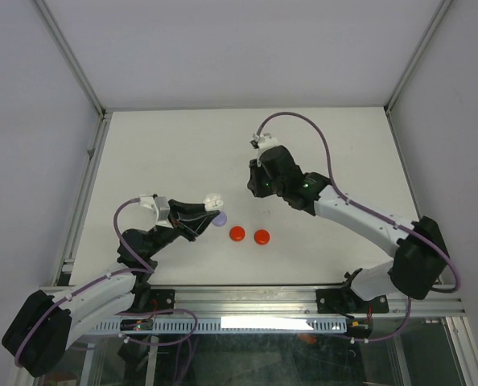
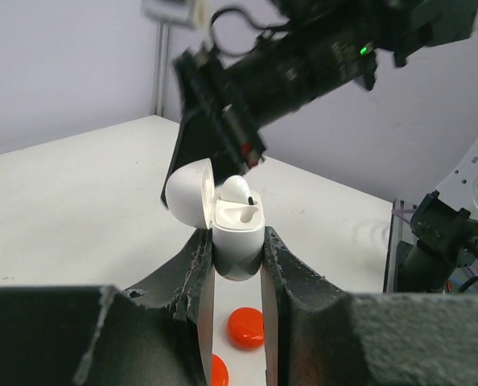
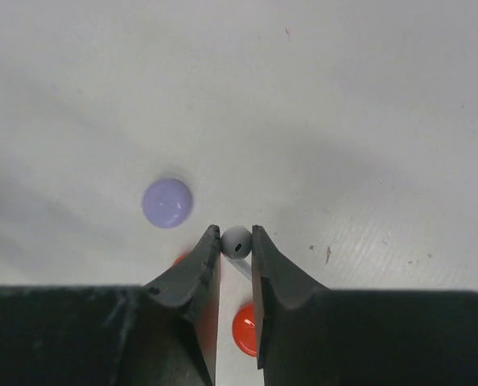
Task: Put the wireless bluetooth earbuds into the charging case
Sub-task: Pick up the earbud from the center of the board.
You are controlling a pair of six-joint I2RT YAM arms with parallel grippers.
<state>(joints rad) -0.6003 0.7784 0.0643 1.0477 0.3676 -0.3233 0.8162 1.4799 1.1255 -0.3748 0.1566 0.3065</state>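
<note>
Earbud was pinched in right claw. Left claw gripped charging case, lid up, second earbud inside. Lilac disc lay at ten o'clock of pinched earbud.

Charging case: smooth, glossy white plastic.
Earbud: smooth pale plastic, slight sheen.
Red disc, lilac disc: glossy plastic.
Fingers: black, matt, coarse-grained.
Desk: white, matt.
</note>
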